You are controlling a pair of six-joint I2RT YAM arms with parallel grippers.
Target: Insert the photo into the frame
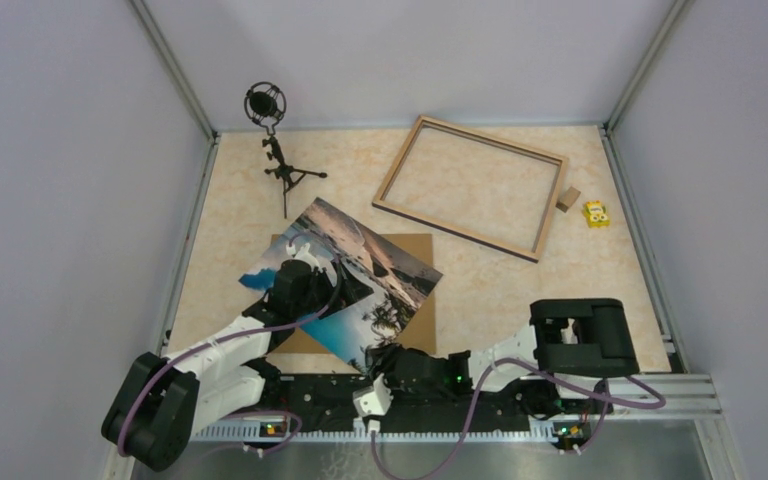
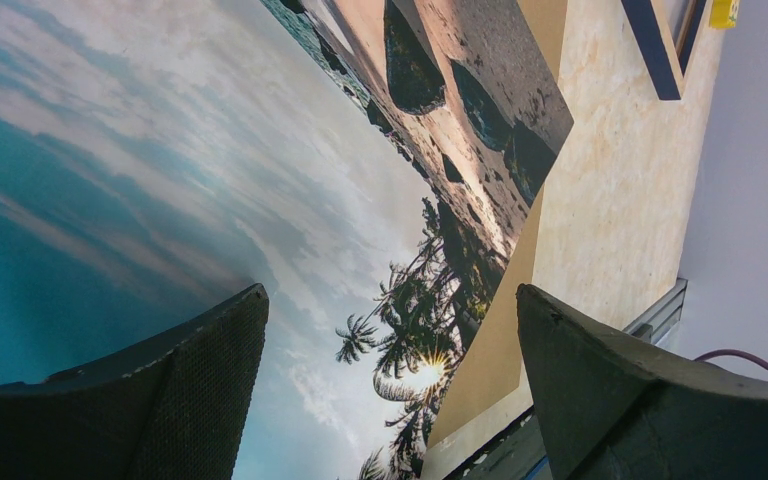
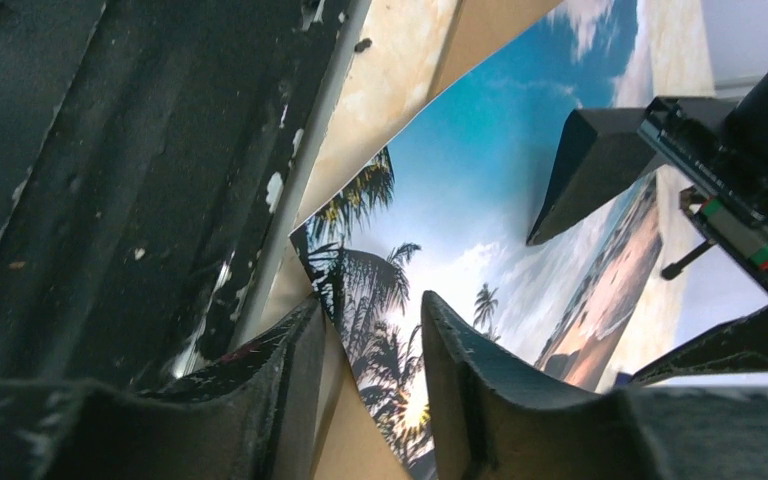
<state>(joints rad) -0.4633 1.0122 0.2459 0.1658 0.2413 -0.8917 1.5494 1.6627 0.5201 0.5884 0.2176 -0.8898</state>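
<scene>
Grasping photo (image 1: 345,270): right gripper (image 3: 370,310) half-closed around its near corner, not yet clamped.
Left gripper (image 2: 390,295) is wide open, empty, over photo. Next: finish pinch, carry far-right to frame (image 1: 457,231).

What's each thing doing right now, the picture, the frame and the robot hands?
photo: lying on the brown board.
frame: flat, empty, wood side up.
brown board: flat, under the photo.
left gripper: open, above the photo.
right gripper: closing, jaws around the photo's near corner.
</scene>
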